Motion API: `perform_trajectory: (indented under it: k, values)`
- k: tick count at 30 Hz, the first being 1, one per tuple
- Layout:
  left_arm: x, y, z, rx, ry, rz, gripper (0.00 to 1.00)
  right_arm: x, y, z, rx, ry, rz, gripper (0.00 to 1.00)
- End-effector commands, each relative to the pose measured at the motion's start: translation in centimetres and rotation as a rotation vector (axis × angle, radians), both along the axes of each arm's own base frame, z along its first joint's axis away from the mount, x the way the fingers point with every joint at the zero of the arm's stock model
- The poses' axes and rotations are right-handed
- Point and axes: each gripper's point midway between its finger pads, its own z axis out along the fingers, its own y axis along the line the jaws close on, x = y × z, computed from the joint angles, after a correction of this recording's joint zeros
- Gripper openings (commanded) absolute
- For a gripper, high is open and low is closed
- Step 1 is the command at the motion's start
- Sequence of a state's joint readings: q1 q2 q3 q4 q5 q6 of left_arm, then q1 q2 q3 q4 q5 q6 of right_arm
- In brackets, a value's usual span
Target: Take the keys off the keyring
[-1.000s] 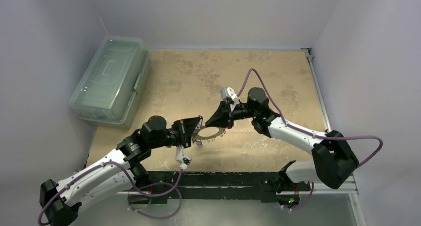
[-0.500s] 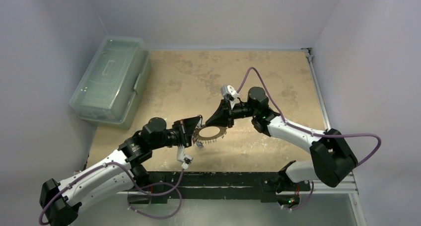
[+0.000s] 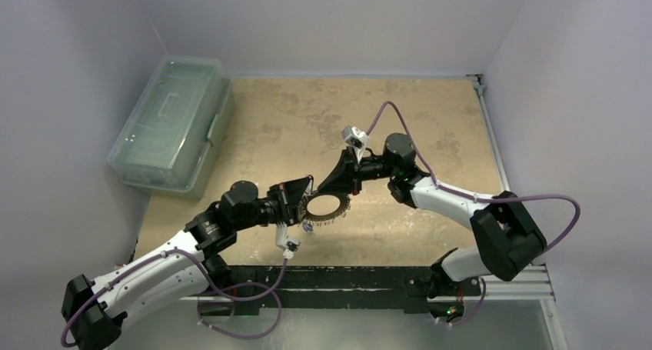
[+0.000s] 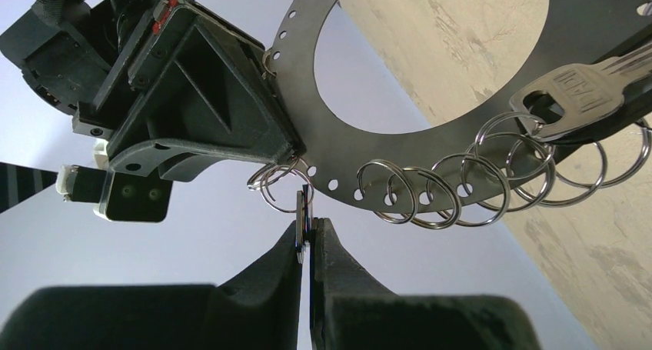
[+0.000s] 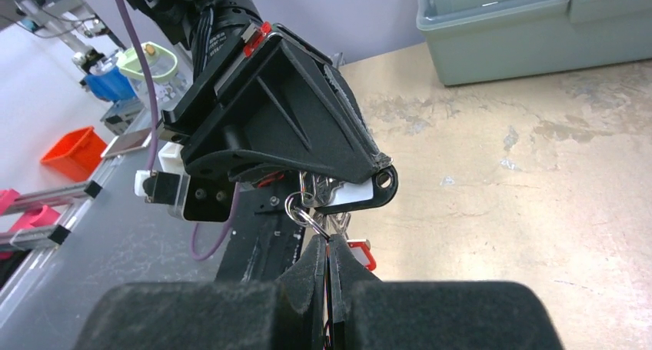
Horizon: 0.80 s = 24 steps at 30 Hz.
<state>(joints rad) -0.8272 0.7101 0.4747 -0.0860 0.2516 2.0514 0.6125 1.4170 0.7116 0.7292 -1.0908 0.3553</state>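
The keyring (image 3: 336, 214) is a flat silvery ring hanging above the table between both arms. Up close the keyring (image 4: 323, 119) has a punched rim strung with small wire loops (image 4: 461, 196). A silvery key (image 4: 584, 88) hangs at the right. My left gripper (image 4: 309, 231) is shut on a thin key seen edge-on, which hangs from a loop (image 4: 277, 185). My left gripper (image 3: 302, 201) sits at the ring's left rim. My right gripper (image 3: 339, 188) meets the upper right rim. My right gripper (image 5: 328, 246) is shut on a small wire loop. A red tag (image 5: 361, 251) dangles below.
A grey lidded bin (image 3: 173, 123) stands at the table's back left, and the bin (image 5: 530, 27) also shows in the right wrist view. A black rail (image 3: 346, 277) runs along the near edge. The tan tabletop (image 3: 430, 111) stretches behind the grippers.
My right wrist has rolled and edged left, and the keyring has turned a little with it. Both grippers have stayed shut.
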Motion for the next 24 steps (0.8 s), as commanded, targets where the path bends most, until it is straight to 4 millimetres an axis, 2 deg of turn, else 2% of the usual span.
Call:
perform_trajectory:
  k: [1,6,10,15,20,24]
  values:
    - [-1.4,-1.9,2.6,0.254,-0.551,-0.211,0.02,-0.5,-0.1,2.3,0.062,-0.015,0.038,0.0]
    - [-2.7,-2.4,1.9,0.261,-0.531,-0.263,0.02,-0.5,-0.2,2.5,0.075,0.005,0.044,0.0]
    - [-3.5,-2.9,1.1,0.263,-0.521,-0.301,0.07,-0.5,-0.2,2.4,0.077,0.017,0.047,0.0]
    - [-3.1,-2.5,0.9,0.29,-0.52,-0.264,0.07,-0.7,-0.5,2.9,0.094,0.007,0.048,0.0]
    - [-2.6,-1.3,0.5,0.336,-0.493,-0.22,0.02,-1.3,-0.8,3.2,0.115,-0.019,0.067,0.0]
    - [-2.4,-1.2,0.7,0.323,-0.513,-0.196,0.02,-1.5,-1.0,3.4,0.122,-0.02,0.078,0.0]
